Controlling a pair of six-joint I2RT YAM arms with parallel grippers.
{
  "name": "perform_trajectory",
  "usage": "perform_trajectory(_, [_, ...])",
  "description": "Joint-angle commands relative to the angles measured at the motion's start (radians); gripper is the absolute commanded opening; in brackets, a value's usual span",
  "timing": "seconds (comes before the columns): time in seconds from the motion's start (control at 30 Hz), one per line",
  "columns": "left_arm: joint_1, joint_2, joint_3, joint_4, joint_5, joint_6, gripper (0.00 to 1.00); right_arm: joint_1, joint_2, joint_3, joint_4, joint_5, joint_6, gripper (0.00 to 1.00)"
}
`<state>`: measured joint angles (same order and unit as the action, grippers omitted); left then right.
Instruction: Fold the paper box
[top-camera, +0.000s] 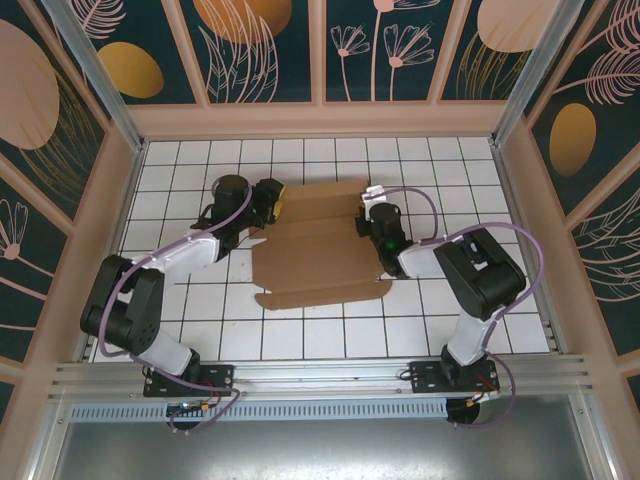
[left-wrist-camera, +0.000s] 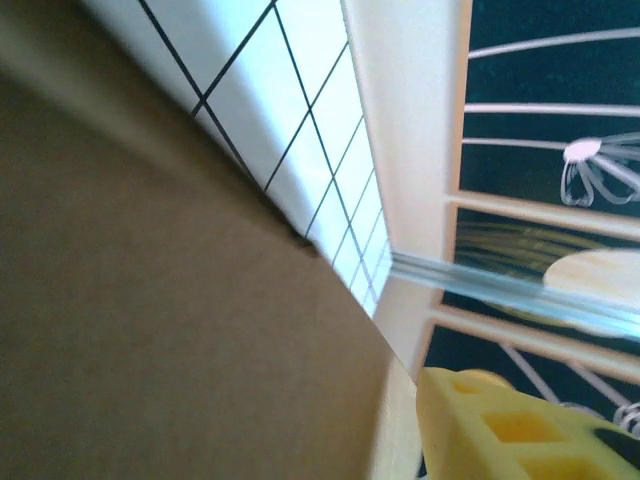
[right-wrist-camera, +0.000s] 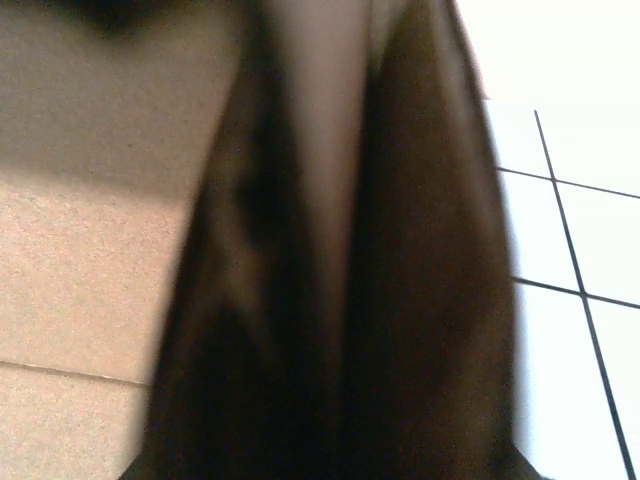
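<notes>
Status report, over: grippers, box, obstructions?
Left gripper at left edge of flat brown cardboard paper box, right gripper at right edge; grips unclear. Box unfolded on white tiled table. Nothing blocking.

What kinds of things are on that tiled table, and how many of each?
Paper box, flat brown cardboard: 1
Robot arms: 2, the left arm and the right arm
Total: 3

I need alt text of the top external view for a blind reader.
An unfolded brown paper box lies on a white tiled table. The left gripper is at its left edge and the right gripper at its right edge, both toward the far side.
</notes>
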<state>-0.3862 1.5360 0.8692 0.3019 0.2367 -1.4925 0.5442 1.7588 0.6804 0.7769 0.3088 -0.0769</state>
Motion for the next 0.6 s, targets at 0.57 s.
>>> perform_trajectory(0.57, [0.074,-0.234,0.174,-0.586,0.215,0.718,0.56,0.017,-0.215,-0.268,0.116,0.064,0.066,0.0])
